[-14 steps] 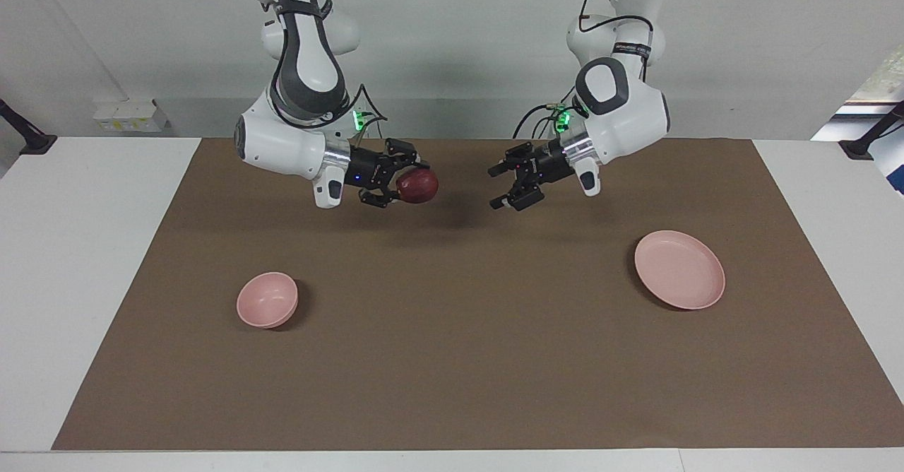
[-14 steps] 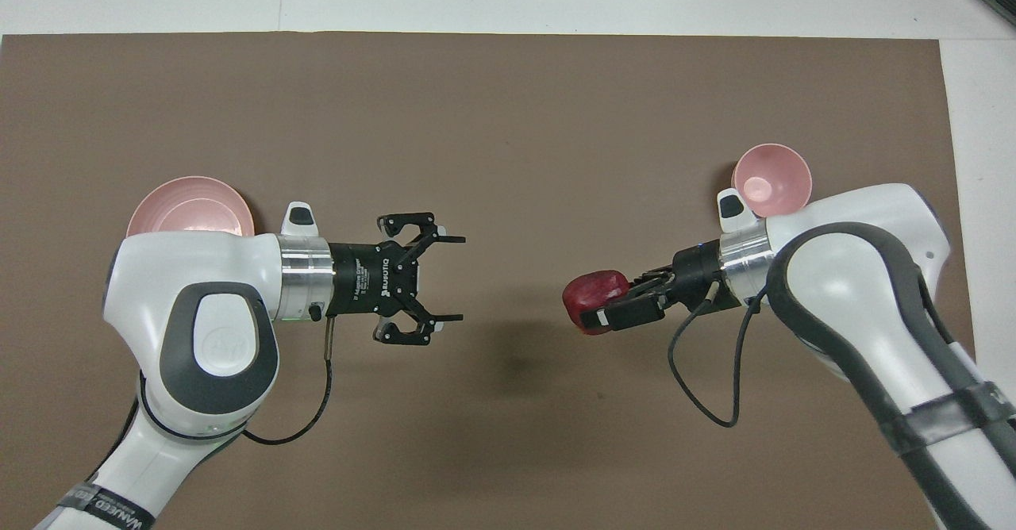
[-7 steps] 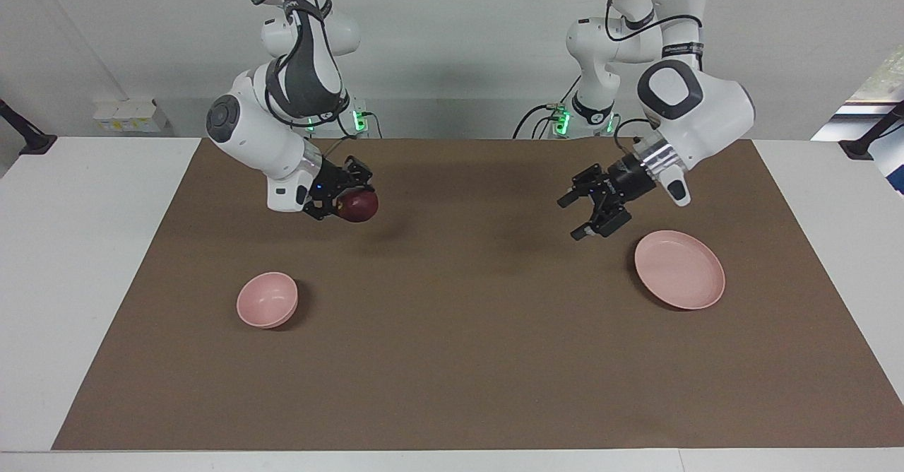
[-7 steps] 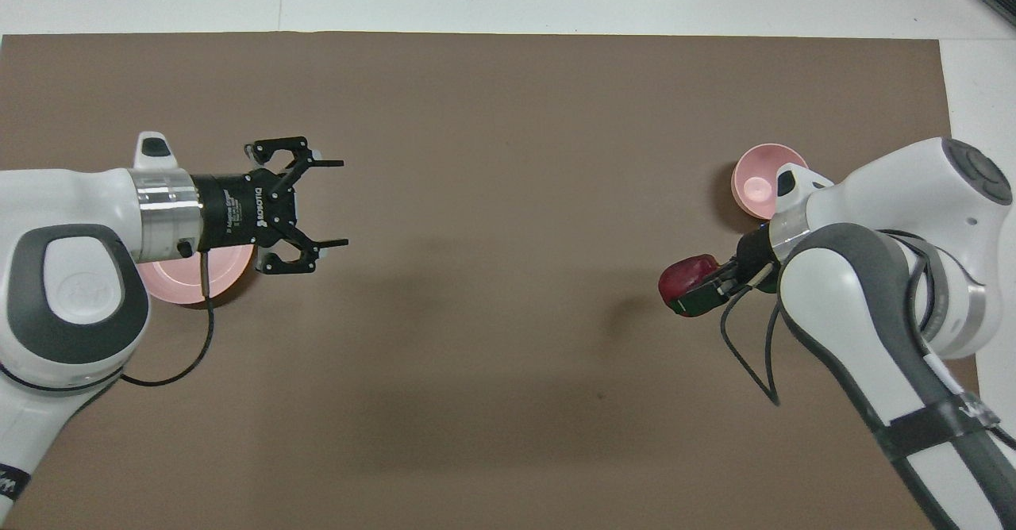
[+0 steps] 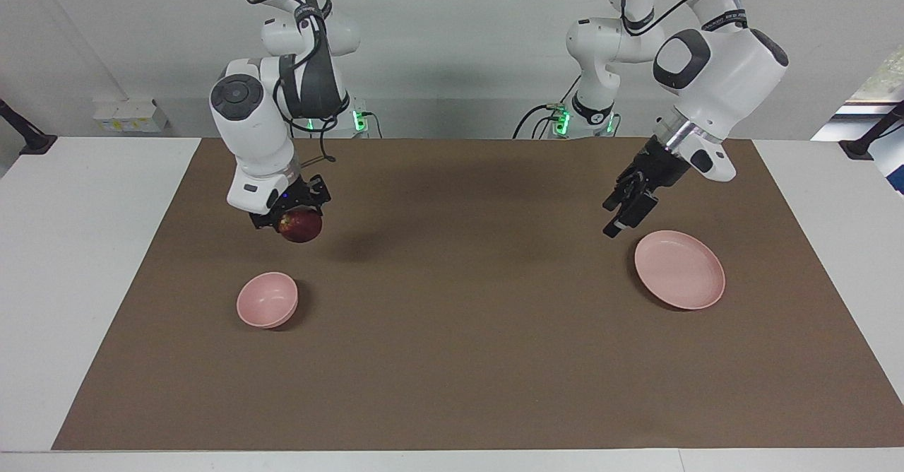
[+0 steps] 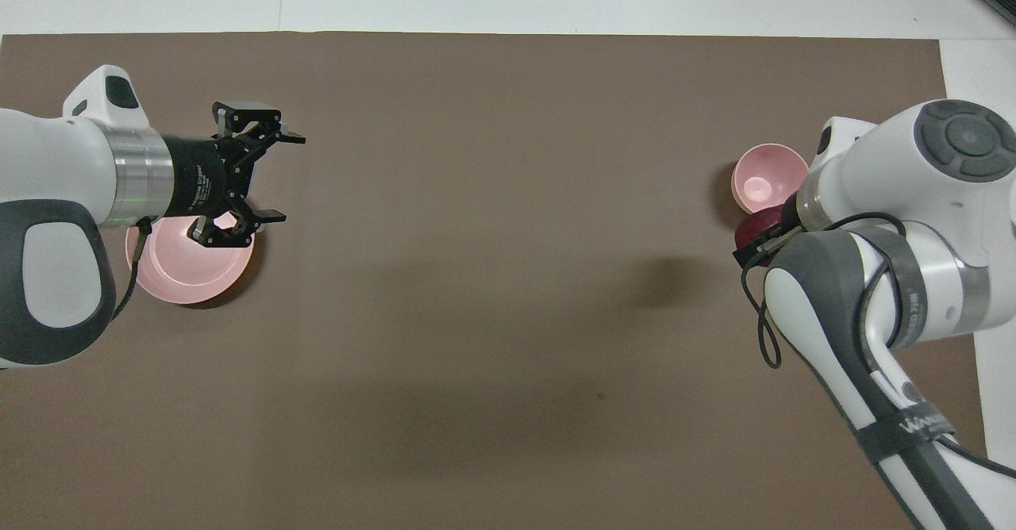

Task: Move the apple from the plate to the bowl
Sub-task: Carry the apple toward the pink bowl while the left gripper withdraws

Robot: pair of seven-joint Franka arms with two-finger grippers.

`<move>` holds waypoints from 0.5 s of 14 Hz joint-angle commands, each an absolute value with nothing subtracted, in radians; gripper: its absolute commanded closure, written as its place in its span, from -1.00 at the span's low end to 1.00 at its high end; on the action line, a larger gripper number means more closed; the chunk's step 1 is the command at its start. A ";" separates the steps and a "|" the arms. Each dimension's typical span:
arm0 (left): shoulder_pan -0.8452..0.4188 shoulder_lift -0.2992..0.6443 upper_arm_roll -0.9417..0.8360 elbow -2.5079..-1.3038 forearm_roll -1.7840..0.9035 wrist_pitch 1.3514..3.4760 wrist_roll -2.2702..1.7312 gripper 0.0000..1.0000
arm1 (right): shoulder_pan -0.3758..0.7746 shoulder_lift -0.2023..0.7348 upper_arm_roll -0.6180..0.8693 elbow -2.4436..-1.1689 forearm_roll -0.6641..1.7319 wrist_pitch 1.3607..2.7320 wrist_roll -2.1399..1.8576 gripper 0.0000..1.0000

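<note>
Apple [image 5: 301, 226] now above brown mat [image 5: 452, 359], clenched in right gripper [image 5: 289, 219]; left gripper [image 6: 270, 177] released.

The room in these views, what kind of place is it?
Probably a robotics lab: a brown mat covers the white table, and only the plate, bowl and apple are set out.

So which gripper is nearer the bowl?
Right. The right gripper, shut on the apple, hangs just short of the bowl; the left gripper is open beside the plate.
</note>
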State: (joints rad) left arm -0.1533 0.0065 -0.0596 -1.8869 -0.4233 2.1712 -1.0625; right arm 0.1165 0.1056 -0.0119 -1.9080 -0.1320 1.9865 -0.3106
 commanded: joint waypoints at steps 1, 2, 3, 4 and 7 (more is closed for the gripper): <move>-0.156 0.038 -0.055 -1.819 -0.301 2.108 -0.978 -1.00 | 0.097 0.136 -0.009 -1.894 -0.224 2.106 -0.252 0.29; -0.155 0.037 -0.054 -1.818 -0.260 2.102 -0.919 -1.00 | 0.071 0.156 -0.011 -1.893 -0.232 2.141 -0.250 0.30; -0.149 0.032 -0.054 -1.819 -0.240 2.099 -0.875 -1.00 | 0.045 0.185 -0.011 -1.894 -0.238 2.190 -0.250 0.31; -0.144 0.029 -0.051 -1.819 -0.218 2.092 -0.815 -1.00 | 0.035 0.216 -0.011 -1.893 -0.256 2.253 -0.250 0.31; -0.141 0.020 -0.051 -1.819 -0.087 2.016 -0.628 -1.00 | 0.028 0.277 -0.012 -1.885 -0.299 2.353 -0.210 0.31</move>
